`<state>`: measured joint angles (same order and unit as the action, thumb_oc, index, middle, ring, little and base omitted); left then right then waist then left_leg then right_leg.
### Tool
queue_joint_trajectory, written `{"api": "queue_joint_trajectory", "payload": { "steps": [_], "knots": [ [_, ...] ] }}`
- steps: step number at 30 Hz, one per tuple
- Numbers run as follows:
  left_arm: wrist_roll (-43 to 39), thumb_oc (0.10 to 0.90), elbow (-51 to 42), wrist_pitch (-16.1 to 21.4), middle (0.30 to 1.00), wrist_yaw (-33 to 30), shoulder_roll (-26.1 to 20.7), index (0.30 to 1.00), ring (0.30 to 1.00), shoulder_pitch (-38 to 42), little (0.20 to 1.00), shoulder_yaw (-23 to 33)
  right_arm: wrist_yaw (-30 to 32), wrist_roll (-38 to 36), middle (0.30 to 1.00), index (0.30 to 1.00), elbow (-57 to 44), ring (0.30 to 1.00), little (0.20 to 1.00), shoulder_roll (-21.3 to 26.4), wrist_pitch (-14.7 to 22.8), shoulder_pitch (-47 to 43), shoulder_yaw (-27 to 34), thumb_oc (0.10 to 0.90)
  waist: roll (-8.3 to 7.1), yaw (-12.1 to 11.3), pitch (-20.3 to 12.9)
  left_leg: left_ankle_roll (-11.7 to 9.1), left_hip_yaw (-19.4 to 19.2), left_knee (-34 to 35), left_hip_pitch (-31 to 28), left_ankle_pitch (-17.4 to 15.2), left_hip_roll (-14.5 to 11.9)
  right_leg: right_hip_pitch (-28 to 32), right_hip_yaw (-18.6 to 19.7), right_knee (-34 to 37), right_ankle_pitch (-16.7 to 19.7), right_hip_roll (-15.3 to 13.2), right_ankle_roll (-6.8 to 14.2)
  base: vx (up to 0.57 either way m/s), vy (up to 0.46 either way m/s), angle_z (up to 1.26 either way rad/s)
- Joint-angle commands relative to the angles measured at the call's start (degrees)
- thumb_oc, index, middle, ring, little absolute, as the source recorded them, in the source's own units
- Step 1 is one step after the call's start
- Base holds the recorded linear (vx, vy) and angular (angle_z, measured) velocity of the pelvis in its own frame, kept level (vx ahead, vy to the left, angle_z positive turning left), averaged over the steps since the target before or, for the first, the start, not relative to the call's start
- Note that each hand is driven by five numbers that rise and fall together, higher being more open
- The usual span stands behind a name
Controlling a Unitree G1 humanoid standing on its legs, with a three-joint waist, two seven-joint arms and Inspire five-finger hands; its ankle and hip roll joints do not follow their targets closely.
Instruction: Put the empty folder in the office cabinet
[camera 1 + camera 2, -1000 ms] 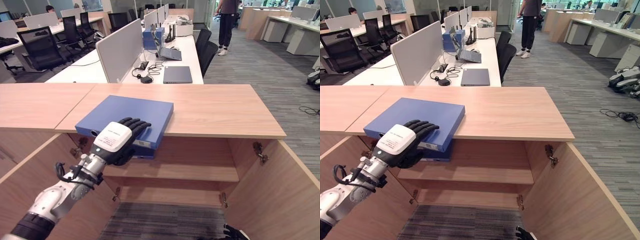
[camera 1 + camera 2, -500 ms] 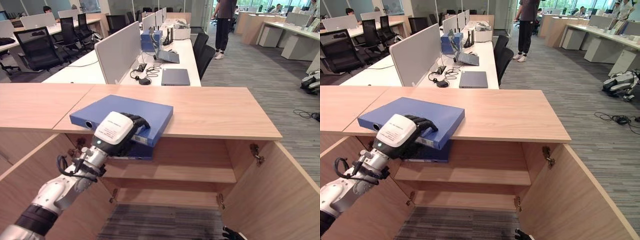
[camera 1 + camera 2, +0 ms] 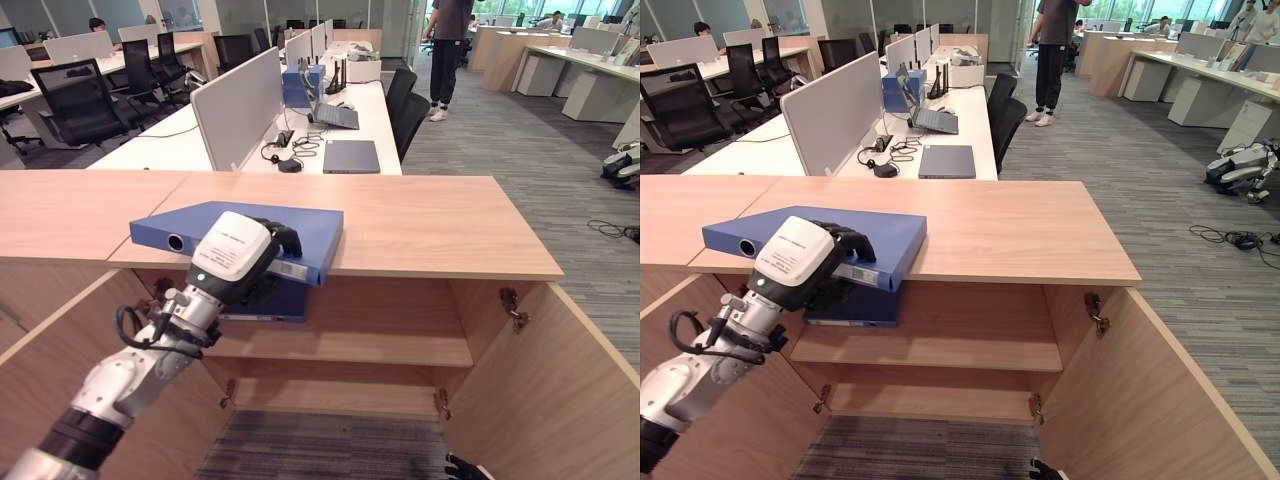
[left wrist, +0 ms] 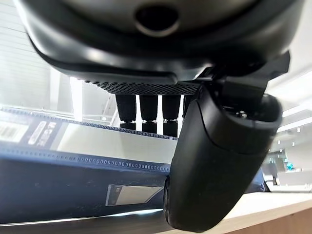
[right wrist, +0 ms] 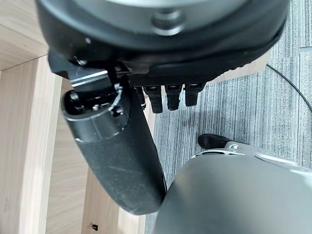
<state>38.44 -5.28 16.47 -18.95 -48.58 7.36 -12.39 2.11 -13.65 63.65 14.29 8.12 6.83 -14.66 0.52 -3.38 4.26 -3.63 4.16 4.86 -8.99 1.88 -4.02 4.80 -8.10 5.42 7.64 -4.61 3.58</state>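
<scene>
While the cabinet (image 3: 430,225) spreads across the middle of the frame with both doors swung wide, its wooden top runs edge to edge and the shelves (image 3: 380,350) sit bare-looking in the lower centre. Up in the upper left, white desks (image 3: 180,140) carry grey screens (image 3: 235,105), office chairs (image 3: 85,100) beside them, and a laptop (image 3: 352,155) lies shut just beyond the cabinet top. A person (image 3: 445,50) stands on the carpet at the top centre.

Now to the folder (image 3: 300,225): blue, flat, lying on the cabinet top at left of centre, its near edge hanging out past the front lip and lifted a touch. A second blue folder (image 3: 270,300) sits just below it inside the cabinet, on the upper shelf.

And there's the left hand (image 3: 235,258), coming up from the lower left, clamped on that overhanging edge — fingers curled over the top, thumb underneath. The left wrist view confirms it: fingers (image 4: 146,109) above the spine, thumb (image 4: 219,161) wrapped close below.

Over to the right hand (image 5: 117,146), seen in its own wrist view above carpet and a cabinet door, fingers open, holding nothing.
</scene>
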Motion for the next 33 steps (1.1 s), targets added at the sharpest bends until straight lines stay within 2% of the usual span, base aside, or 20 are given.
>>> {"api": "queue_joint_trajectory", "payload": {
  "steps": [1,3,7,8,9,11,12,15,16,17,18,19,20,22,23,25,27,28,32,33],
  "knots": [
    [-15.9,0.4,-6.3,1.4,0.3,0.9,5.0,0.3,0.3,5.1,0.3,7.1,0.4,-0.5,0.9,0.9,-0.3,0.9,0.9,1.8,0.7,-3.5,0.1,0.8,0.49,0.3,1.3,-2.3,-2.0,0.1,0.3,-2.0,-1.3,7.4,0.8,-2.5,-13.0,-1.4,3.3,0.0,0.0,0.0],
    [-18.5,0.4,-8.2,1.6,0.3,1.1,6.3,0.3,0.3,5.0,0.3,8.3,0.3,-0.4,0.9,0.9,-0.4,0.9,0.9,1.9,0.5,-3.7,0.0,0.8,0.51,0.3,1.3,-2.3,-1.9,0.1,0.3,-2.0,-1.3,7.5,0.8,-2.5,-13.1,-1.4,3.3,0.0,0.0,0.0],
    [-36.4,0.4,-14.3,4.0,0.3,2.6,12.7,0.3,0.3,6.0,0.3,10.8,0.2,-0.5,0.9,0.9,-0.7,0.9,0.9,2.0,-0.2,-4.9,0.2,0.8,0.55,0.2,1.2,-2.0,-1.8,0.1,0.6,-1.6,-1.1,7.2,0.7,-2.9,-12.7,-1.5,3.2,-0.01,0.002,0.0],
    [-36.5,0.4,-14.4,4.0,0.3,2.7,12.7,0.3,0.3,5.9,0.3,10.9,0.2,-0.5,0.9,0.9,-0.7,0.9,0.9,2.0,-0.2,-4.9,0.1,0.8,0.55,0.2,1.3,-2.0,-1.9,0.1,0.3,-2.0,-1.1,7.5,0.7,-2.8,-13.0,-1.5,3.2,-0.05,0.008,0.01],
    [-40.4,0.4,-15.3,4.4,0.3,3.6,13.6,0.3,0.3,6.4,0.3,10.9,0.2,-0.6,0.9,0.9,-0.8,0.9,0.9,2.2,-0.4,-5.2,0.2,0.8,0.61,0.3,1.3,-2.0,-1.8,0.1,0.5,-1.6,-1.1,7.2,0.7,-2.9,-12.7,-1.6,3.1,0.0,0.0,0.0],
    [-51.7,0.4,-17.7,5.0,0.3,7.6,15.7,0.3,0.3,7.2,0.3,10.8,-0.1,-0.9,0.9,0.9,-0.9,0.9,0.9,2.5,-0.8,-6.0,0.4,0.8,0.73,0.3,1.2,-1.9,-2.0,0.1,0.6,-1.6,-1.1,7.1,0.8,-3.1,-12.7,-1.6,3.1,-0.03,0.005,0.01],
    [-51.8,0.4,-17.7,4.9,0.3,7.7,15.7,0.3,0.3,7.2,0.3,10.9,-0.1,-0.9,0.9,0.9,-0.9,0.9,0.9,2.5,-0.8,-5.9,0.4,0.8,0.72,0.3,1.2,-1.9,-2.1,0.1,0.4,-2.0,-1.1,7.3,0.8,-3.0,-13.0,-1.6,3.1,0.0,0.0,0.0],
    [-66.3,0.4,-20.1,4.7,0.3,12.4,18.3,0.3,0.3,7.9,0.3,9.7,-0.6,-0.9,0.9,0.9,-0.4,0.9,0.9,2.9,-1.5,-6.8,0.3,0.8,0.99,0.5,1.3,-1.8,-2.1,0.1,0.7,-1.7,-1.1,6.8,0.9,-3.3,-12.6,-1.7,3.1,-0.02,0.005,0.0],
    [-66.4,0.4,-20.1,4.7,0.3,12.4,18.3,0.3,0.3,7.9,0.3,9.8,-0.6,-0.9,0.9,0.9,-0.4,0.9,0.9,2.9,-1.5,-6.8,0.3,0.8,1.0,0.5,1.3,-1.8,-2.1,0.1,0.7,-1.7,-1.1,6.8,1.0,-3.3,-12.6,-1.7,3.1,-0.03,0.009,0.0],
    [-70.4,0.4,-20.7,4.4,0.3,13.8,18.9,0.3,0.3,7.7,0.3,9.2,-0.8,-0.9,0.9,0.9,-0.4,0.9,0.9,3.0,-1.6,-7.0,0.2,0.8,1.09,0.5,1.3,-1.8,-2.2,0.1,0.7,-1.7,-1.1,6.8,1.0,-3.3,-12.6,-1.7,3.1,-0.03,0.008,0.0],
    [-77.7,0.4,-21.5,3.2,0.3,17.1,18.9,0.3,0.3,7.6,0.3,7.4,-1.1,-1.1,0.9,0.9,0.0,0.9,0.9,3.3,-2.0,-7.4,0.2,0.8,1.33,0.5,1.4,-1.8,-2.2,0.1,0.7,-1.7,-1.1,6.7,1.0,-3.3,-12.5,-1.8,3.1,-0.03,0.008,0.0],
    [-77.8,0.4,-21.5,3.2,0.3,17.2,18.9,0.3,0.3,7.6,0.3,7.4,-1.1,-1.1,0.9,0.9,0.0,0.9,0.9,3.2,-2.0,-7.4,0.2,0.8,1.33,0.5,1.4,-1.8,-2.3,0.1,0.7,-1.7,-1.1,6.7,1.0,-3.3,-12.5,-1.8,3.1,-0.03,0.011,0.0],
    [-83.9,0.4,-22.5,2.2,0.3,20.0,18.1,0.3,0.3,7.4,0.3,5.7,-1.3,-1.1,0.9,0.9,0.4,0.9,0.9,3.4,-2.3,-7.9,0.1,0.8,1.56,0.5,1.4,-1.8,-2.3,0.1,0.7,-1.7,-1.0,6.6,1.1,-3.3,-12.4,-1.8,3.2,0.0,0.0,0.0],
    [-90.7,0.4,-23.5,0.8,0.3,23.2,16.6,0.3,0.3,7.3,0.3,3.8,-1.7,-0.9,0.9,0.9,0.9,0.9,0.9,3.5,-2.6,-8.2,-0.4,0.8,1.78,0.5,1.5,-1.7,-2.4,0.1,0.4,-2.1,-1.0,7.0,1.2,-3.3,-12.7,-1.8,3.2,0.0,0.0,0.0],
    [-90.8,0.4,-23.4,0.8,0.3,23.3,16.5,0.3,0.3,7.4,0.3,3.8,-1.7,-0.9,0.9,0.9,0.9,0.9,0.9,3.5,-2.6,-8.3,-0.4,0.8,1.78,0.5,1.5,-1.7,-2.4,0.1,0.6,-1.8,-1.0,6.7,1.2,-3.4,-12.5,-1.8,3.2,0.0,0.0,0.0],
    [-98.8,0.4,-24.3,-1.7,0.3,26.9,12.9,0.3,0.3,7.5,0.3,1.0,-1.9,-1.1,0.9,0.9,1.4,0.9,0.9,3.6,-2.8,-8.8,-0.6,0.8,2.01,0.4,1.8,-1.7,-2.4,0.1,0.4,-2.0,-0.9,7.0,1.4,-3.5,-12.6,-1.9,3.3,0.0,0.0,0.0],
    [-102.5,0.4,-24.7,-3.3,0.3,28.4,9.0,0.3,0.3,7.9,0.3,-0.8,-2.0,-1.2,0.9,0.9,1.9,0.9,0.9,3.9,-2.8,-9.2,-0.9,0.8,2.14,0.4,1.8,-1.6,-2.4,0.1,0.4,-2.0,-0.9,7.0,1.5,-3.6,-12.6,-1.8,3.3,0.0,0.0,0.0],
    [-102.5,0.4,-24.7,-3.3,0.3,28.4,9.0,0.3,0.3,8.0,0.3,-0.8,-2.0,-1.2,0.9,0.9,1.9,0.9,0.9,3.9,-2.8,-9.2,-0.8,0.8,2.1,0.4,1.8,-1.6,-2.4,0.1,0.4,-2.0,-0.9,7.0,1.5,-3.6,-12.6,-1.8,3.3,0.0,0.0,0.0],
    [-110.6,0.4,-25.8,-5.9,0.3,30.9,1.1,0.3,0.3,7.3,0.3,-1.1,-2.2,-1.4,0.9,0.9,2.5,0.9,0.9,4.2,-2.8,-9.7,-1.8,0.8,2.42,0.1,1.6,-1.6,-2.3,0.1,0.4,-1.8,-0.8,7.0,1.5,-3.6,-12.6,-1.9,3.5,0.0,0.0,0.0],
    [-110.6,0.4,-25.7,-5.9,0.3,30.9,1.0,0.3,0.3,7.3,0.3,-1.0,-2.2,-1.4,0.9,0.9,2.5,0.9,0.9,4.1,-2.8,-9.7,-1.8,0.8,2.39,0.1,1.6,-1.6,-2.3,0.1,0.4,-1.8,-0.8,7.0,1.5,-3.6,-12.6,-1.9,3.5,0.0,0.0,0.0]
  ]
}}
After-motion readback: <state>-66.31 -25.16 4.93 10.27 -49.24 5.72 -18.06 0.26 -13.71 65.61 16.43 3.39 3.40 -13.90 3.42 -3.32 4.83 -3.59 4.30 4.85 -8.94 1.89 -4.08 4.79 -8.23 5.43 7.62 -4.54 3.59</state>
